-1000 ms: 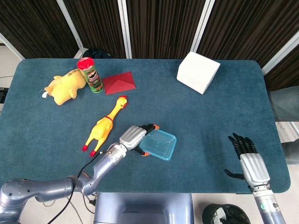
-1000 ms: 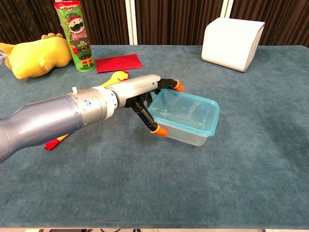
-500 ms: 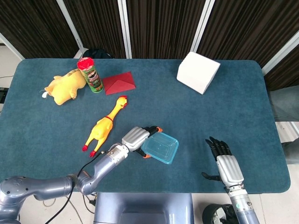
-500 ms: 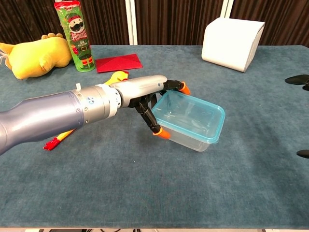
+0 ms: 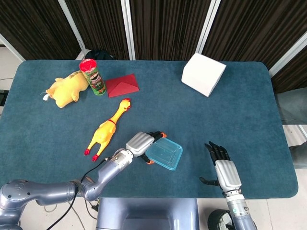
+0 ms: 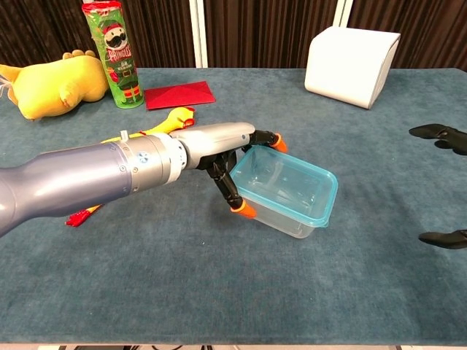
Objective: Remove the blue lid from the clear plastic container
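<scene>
A clear plastic container with a blue lid sits tilted near the table's front edge. My left hand grips its left end, orange-tipped fingers against its two long sides. My right hand hovers over the table to the container's right with its fingers spread and nothing in it; in the chest view only its dark fingertips show at the right edge.
A rubber chicken lies left of my left arm. At the back left stand a green chips can, a yellow plush toy and a red envelope. A white box sits at the back right.
My left hand has drawn the container slightly toward the front edge and tilted it. My right hand has moved left, closer to the container.
</scene>
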Controlling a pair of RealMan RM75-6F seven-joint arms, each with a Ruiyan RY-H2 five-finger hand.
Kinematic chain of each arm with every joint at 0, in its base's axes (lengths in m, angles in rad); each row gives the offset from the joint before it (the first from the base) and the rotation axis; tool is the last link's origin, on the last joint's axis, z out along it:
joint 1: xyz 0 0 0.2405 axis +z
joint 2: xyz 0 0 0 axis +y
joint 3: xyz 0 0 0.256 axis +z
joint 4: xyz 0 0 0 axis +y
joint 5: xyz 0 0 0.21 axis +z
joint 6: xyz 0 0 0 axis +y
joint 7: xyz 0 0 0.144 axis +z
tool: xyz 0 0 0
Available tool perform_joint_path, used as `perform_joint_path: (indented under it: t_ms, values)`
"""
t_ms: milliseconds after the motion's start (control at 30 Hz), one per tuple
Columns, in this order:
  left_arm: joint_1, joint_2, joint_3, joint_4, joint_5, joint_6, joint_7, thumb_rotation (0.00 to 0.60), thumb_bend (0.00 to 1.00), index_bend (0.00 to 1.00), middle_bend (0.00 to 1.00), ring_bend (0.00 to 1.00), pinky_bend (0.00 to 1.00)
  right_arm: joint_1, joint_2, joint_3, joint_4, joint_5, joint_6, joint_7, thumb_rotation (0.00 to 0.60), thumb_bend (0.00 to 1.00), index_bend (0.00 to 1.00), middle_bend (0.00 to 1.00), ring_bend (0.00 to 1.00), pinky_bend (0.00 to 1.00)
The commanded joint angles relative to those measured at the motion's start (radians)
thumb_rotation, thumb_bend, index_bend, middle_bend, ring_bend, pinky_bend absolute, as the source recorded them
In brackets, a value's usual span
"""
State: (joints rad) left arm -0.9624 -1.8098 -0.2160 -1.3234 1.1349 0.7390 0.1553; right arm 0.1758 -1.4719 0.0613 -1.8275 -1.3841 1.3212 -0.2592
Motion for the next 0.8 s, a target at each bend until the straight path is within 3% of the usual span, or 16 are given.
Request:
perform_joint_path:
  t_ms: [33, 333, 800]
  values:
    - [0.006, -0.014, -0.001, -0.002, -0.019, 0.014, 0.008, 0.6, 0.15, 0.2, 0.28, 0.29, 0.43, 0.005, -0.026, 0.007, 0.007, 0.021, -0.004, -0.013, 0.6, 0.19, 0.0, 0.0, 0.0, 0.0]
    - [0.006, -0.037, 0.005, 0.003, -0.039, 0.024, 0.029, 0.6, 0.15, 0.2, 0.28, 0.29, 0.43, 0.015, -0.078, 0.032, 0.016, 0.072, 0.0, -0.061, 0.6, 0.19, 0.0, 0.0, 0.0, 0.0]
    - [-0.001, -0.051, -0.011, -0.001, -0.061, 0.032, 0.034, 0.6, 0.15, 0.2, 0.28, 0.29, 0.43, 0.021, -0.101, 0.012, 0.014, 0.107, -0.015, -0.1, 0.6, 0.19, 0.0, 0.0, 0.0, 0.0]
